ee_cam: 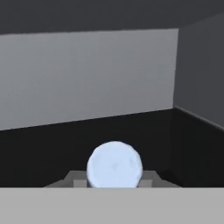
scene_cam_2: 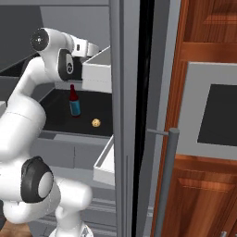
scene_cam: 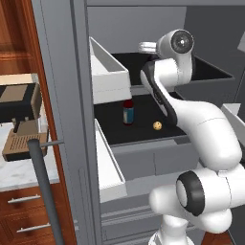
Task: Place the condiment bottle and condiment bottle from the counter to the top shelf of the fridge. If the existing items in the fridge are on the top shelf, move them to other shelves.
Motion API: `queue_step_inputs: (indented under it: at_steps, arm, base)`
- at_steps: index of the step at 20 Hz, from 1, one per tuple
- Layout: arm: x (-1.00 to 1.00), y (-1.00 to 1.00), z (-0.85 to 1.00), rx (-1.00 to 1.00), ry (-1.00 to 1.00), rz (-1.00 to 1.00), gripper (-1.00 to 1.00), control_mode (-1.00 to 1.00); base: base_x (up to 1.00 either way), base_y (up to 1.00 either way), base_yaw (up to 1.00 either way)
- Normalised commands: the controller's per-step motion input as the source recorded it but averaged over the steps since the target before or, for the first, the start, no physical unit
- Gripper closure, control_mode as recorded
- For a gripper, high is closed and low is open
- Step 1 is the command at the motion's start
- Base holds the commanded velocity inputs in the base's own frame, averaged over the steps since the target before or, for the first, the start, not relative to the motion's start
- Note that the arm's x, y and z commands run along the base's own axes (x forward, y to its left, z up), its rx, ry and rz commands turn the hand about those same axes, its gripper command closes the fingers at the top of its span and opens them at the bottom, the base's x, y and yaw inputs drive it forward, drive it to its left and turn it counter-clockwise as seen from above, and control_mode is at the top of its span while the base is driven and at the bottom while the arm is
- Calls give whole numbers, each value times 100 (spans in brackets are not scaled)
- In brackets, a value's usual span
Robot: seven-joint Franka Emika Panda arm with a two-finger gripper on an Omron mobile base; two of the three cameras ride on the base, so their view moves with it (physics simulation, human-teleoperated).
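Nearest in the left base view, the white arm [scene_cam: 206,129] reaches into the fridge [scene_cam: 67,72] over the top shelf [scene_cam: 210,69]; a red-necked bottle [scene_cam: 128,112] and a tan ball [scene_cam: 157,126] stand apart on the shelf below. From the right base view, its wrist is level with a white door bin [scene_cam_2: 97,74]. From the hand view, the gripper [ee_cam: 114,183] is narrowly clamped on a pale round condiment bottle [ee_cam: 114,162] above the black board.
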Motion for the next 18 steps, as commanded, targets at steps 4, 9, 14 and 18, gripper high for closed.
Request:
queue_step_inputs:
  at_steps: [4,9,14,18]
  arm:
    - [40,0,-41,-7,2,0,100,-100]
    - [19,-1,-12,-1,-1,0,-100,-100]
    - [14,0,0,0,-1,0,-100,-100]
    - [8,0,0,0,0,0,-100,-100]
  base:
    - [0,0,0]
    - [0,0,0]
    - [0,0,0]
    - [0,0,0]
